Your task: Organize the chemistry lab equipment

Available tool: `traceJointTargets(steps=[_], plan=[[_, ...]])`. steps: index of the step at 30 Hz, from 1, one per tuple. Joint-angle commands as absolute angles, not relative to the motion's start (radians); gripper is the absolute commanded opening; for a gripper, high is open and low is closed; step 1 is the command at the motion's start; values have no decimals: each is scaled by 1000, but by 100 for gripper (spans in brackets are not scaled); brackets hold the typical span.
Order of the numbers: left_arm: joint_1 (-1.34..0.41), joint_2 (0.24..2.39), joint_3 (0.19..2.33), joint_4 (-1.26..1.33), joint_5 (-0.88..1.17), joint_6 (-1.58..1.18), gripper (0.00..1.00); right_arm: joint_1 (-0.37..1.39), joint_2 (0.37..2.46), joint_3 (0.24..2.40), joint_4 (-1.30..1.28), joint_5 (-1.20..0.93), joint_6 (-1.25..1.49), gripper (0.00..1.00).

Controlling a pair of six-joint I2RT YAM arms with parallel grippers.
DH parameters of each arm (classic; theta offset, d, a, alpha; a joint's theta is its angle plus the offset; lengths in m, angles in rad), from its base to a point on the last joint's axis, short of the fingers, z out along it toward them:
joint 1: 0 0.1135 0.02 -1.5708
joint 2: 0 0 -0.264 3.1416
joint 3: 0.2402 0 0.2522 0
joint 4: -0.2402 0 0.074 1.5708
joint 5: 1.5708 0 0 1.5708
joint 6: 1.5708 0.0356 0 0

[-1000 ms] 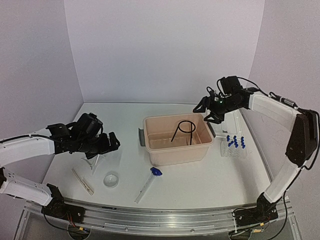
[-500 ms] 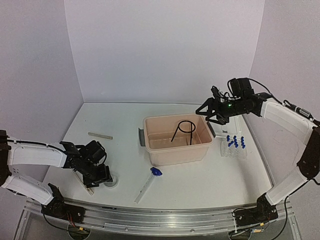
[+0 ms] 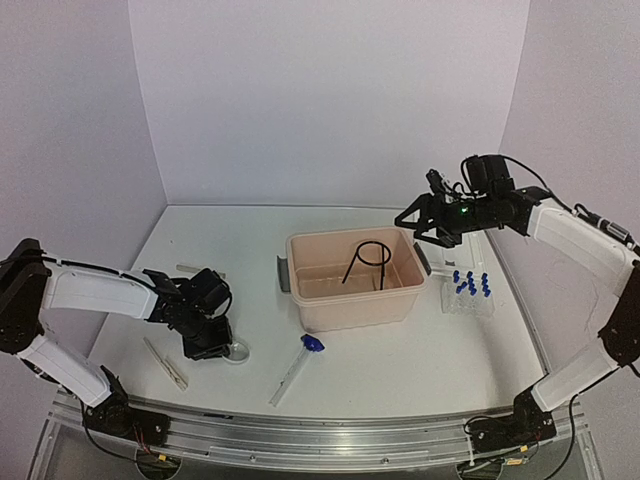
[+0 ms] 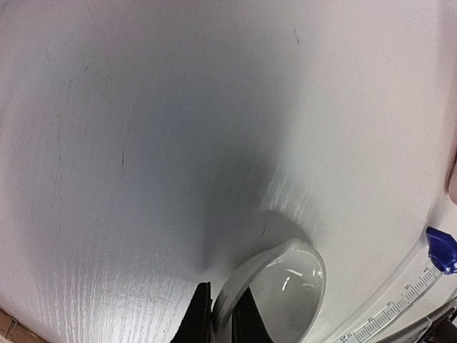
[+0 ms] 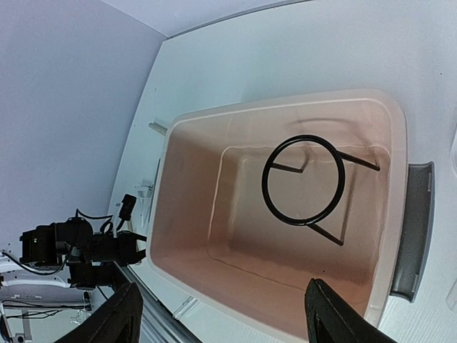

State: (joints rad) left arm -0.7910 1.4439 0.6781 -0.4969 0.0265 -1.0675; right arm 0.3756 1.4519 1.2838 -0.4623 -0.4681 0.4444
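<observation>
1. Where the table (image 3: pixel 250 240) fills the lower left of the top view, left jaws clamped on the clear dish (image 3: pixel 238 351) at its rim.
2. Right jaws wide apart, above the beige tub (image 3: pixel 350 305), centre right.
3. Black ring stand (image 3: pixel 368 258) inside tub, centre.

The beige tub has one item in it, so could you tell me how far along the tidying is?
Done: the black wire ring stand lies in the tub. In hand: the left gripper pinches the rim of the clear dish; the right gripper hangs open above the tub. Left outside: wooden clamp, blue-tipped graduated tube, tube rack.
</observation>
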Motion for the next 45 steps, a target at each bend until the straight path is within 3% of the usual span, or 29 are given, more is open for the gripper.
traceJointTargets(steps=[1, 7, 10, 18, 24, 38, 45], plan=[[-790, 1394, 777, -580, -90, -1017, 0, 373, 1400, 1269, -440, -449, 424, 75], [-790, 1274, 1005, -540, -202, -828, 0, 373, 1360, 1253, -438, -414, 411, 75], [-790, 1304, 1116, -417, -165, -695, 0, 373, 1345, 1244, -435, -392, 407, 75], [-806, 1712, 1576, -406, 70, -482, 0, 373, 1335, 1238, -434, -351, 409, 75], [-824, 1982, 1841, -512, 138, -389, 0, 373, 1327, 1229, -435, -314, 408, 75], [-844, 2159, 1868, -638, 274, -136, 0, 373, 1315, 1216, -437, -262, 365, 75], [-846, 2226, 1921, -670, 133, -195, 0, 373, 1321, 1218, -437, -257, 365, 75]])
